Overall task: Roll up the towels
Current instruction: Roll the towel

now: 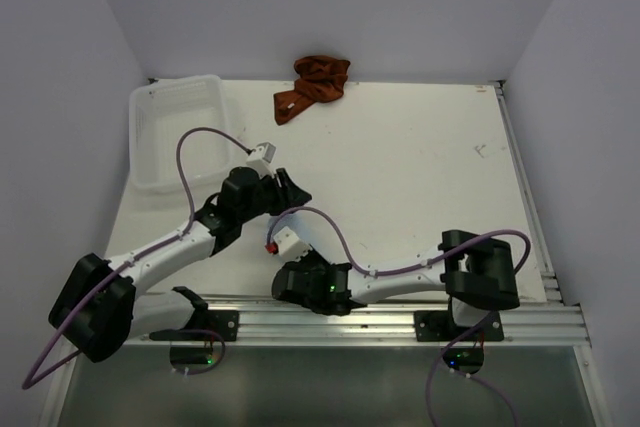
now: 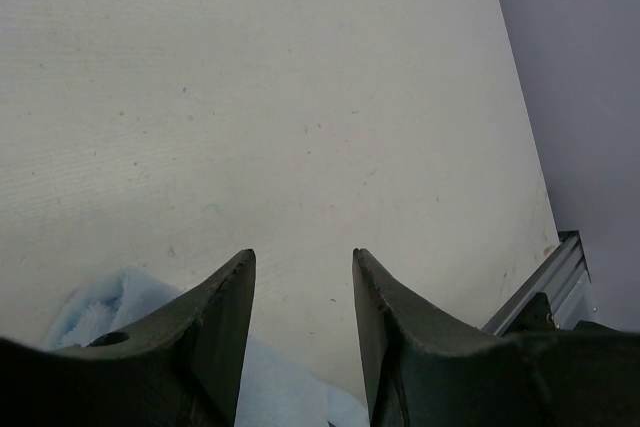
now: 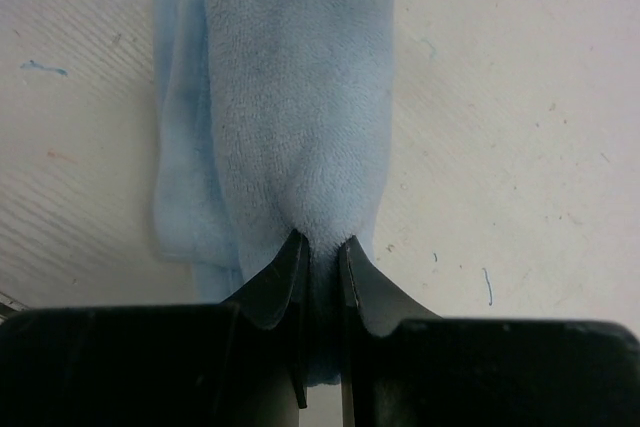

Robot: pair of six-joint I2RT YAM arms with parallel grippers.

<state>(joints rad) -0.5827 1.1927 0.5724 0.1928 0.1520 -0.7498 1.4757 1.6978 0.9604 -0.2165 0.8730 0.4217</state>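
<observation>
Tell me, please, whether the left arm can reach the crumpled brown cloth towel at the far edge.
Probably yes: the left gripper is open, with only bare table before the brown towel.

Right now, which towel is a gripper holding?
The light blue towel, pinched in the right gripper; the rust-brown towel lies crumpled far off, untouched.
</observation>
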